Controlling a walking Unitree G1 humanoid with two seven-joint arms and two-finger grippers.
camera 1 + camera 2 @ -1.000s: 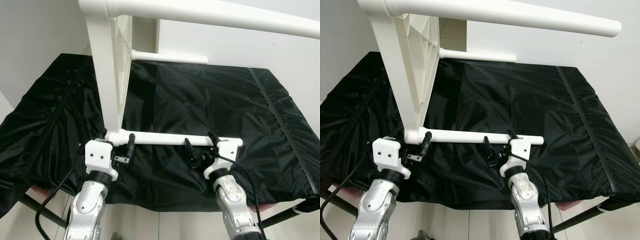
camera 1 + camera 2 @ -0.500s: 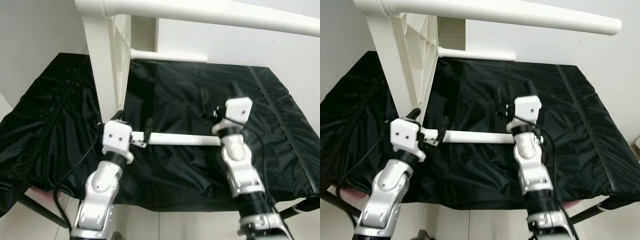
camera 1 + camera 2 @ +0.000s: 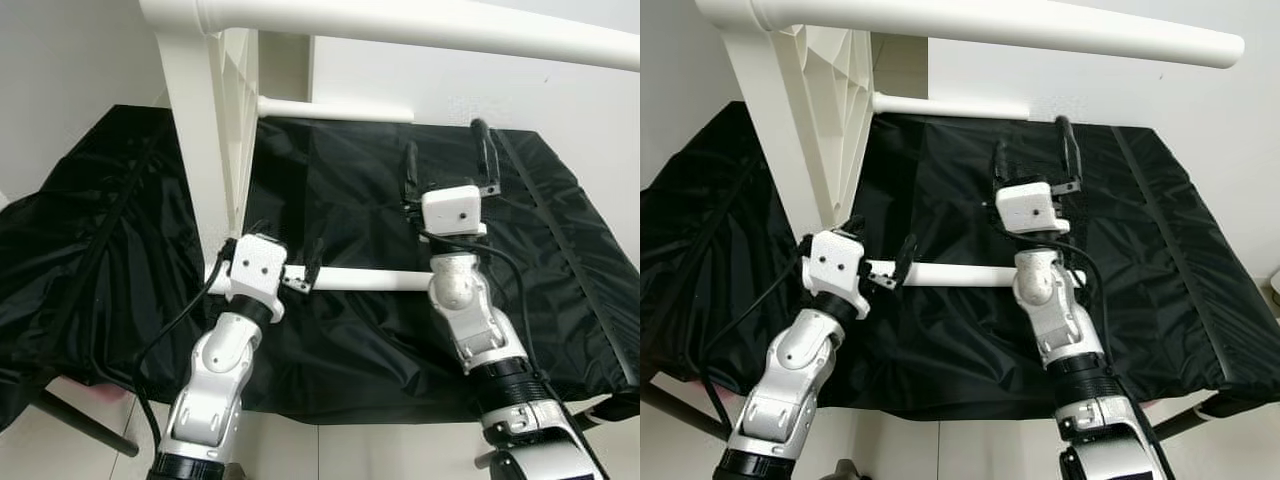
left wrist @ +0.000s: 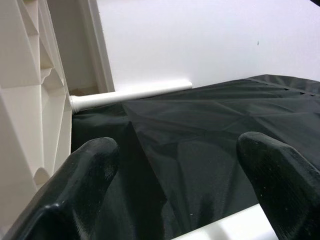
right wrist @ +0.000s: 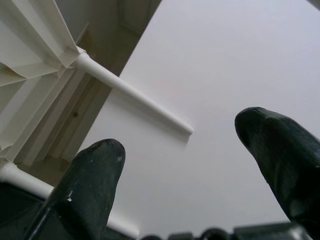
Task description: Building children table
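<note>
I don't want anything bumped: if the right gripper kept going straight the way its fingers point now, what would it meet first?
The right gripper is open and points up and away over the black cloth. Its wrist view looks between the fingers at the white wall, with the far table leg off to one side. Probably the wall first, though depth is unclear.

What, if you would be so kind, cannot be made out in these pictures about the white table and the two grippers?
- Table top: stands on edge; its upper part is cut off by the head views' top edge.
- Near leg: its right end is hidden behind the right arm.
- Left gripper: touching that leg or not is unclear; the left wrist camera housing covers it.
- Right gripper: open, empty.
</note>
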